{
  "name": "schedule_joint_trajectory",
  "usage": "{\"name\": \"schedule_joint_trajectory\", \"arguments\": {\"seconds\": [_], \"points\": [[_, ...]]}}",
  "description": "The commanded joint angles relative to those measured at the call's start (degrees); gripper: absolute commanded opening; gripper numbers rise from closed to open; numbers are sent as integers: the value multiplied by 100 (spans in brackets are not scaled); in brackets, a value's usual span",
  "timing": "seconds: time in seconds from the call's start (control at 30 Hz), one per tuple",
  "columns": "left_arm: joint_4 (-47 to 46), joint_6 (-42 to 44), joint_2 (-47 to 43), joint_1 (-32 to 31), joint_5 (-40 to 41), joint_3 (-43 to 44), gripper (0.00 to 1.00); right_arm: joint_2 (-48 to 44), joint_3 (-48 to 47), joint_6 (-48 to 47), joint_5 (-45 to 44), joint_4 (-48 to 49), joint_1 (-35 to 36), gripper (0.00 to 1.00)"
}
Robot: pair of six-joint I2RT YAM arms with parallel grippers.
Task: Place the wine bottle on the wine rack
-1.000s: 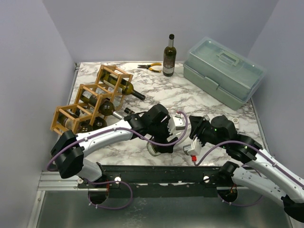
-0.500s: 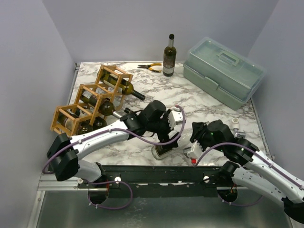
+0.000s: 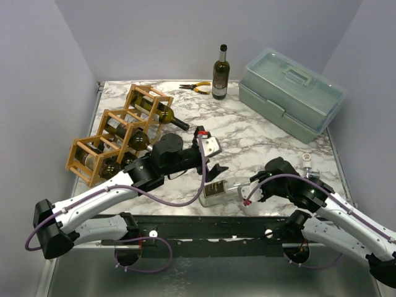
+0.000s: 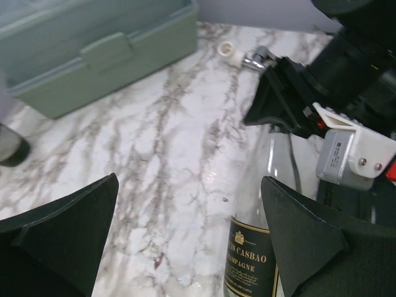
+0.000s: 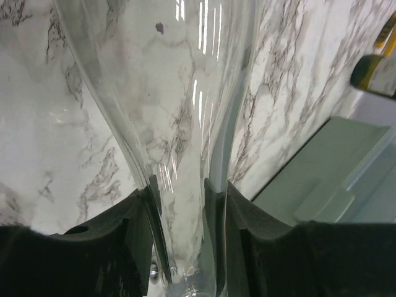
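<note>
My right claw point(image 5: 179, 210) is clamped on the neck of the clear wine bottle point(image 3: 224, 190), squeezing the glass from both sides. The bottle seems to lie on its side near the front edge of the counter point(image 3: 260, 133), though I cannot tell if it rests fully there. My left claw point(image 4: 189, 182) hangs spread wide just above its labelled end, gripping nothing. The wine rack point(image 3: 117, 133) stands well apart to the left, with dark bottles in its cells.
</note>
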State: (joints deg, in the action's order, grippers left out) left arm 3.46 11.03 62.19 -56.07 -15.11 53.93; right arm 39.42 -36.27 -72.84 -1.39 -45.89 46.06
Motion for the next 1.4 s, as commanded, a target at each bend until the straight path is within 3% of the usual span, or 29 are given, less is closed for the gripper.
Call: {"name": "schedule_joint_trajectory", "arguments": {"seconds": [0.0,0.3,0.63,0.93,1.37], "points": [[-552,191,-506,141,1403,-165,99,-60,-706,1974,-87,713,8,0],[-1183,64,-1318,655,3537,-494,99,-218,-1157,4137,-764,977,4,0],[-1498,297,-1939,973,4671,-697,99,-116,-1802,6468,-1317,2080,8,0],[-1620,539,-2224,1031,5060,-743,99,811,-2471,7222,-1161,2989,8,0],[-1674,265,-3330,1837,4724,-779,99,3720,-4663,7688,89,3416,10,0]]}}
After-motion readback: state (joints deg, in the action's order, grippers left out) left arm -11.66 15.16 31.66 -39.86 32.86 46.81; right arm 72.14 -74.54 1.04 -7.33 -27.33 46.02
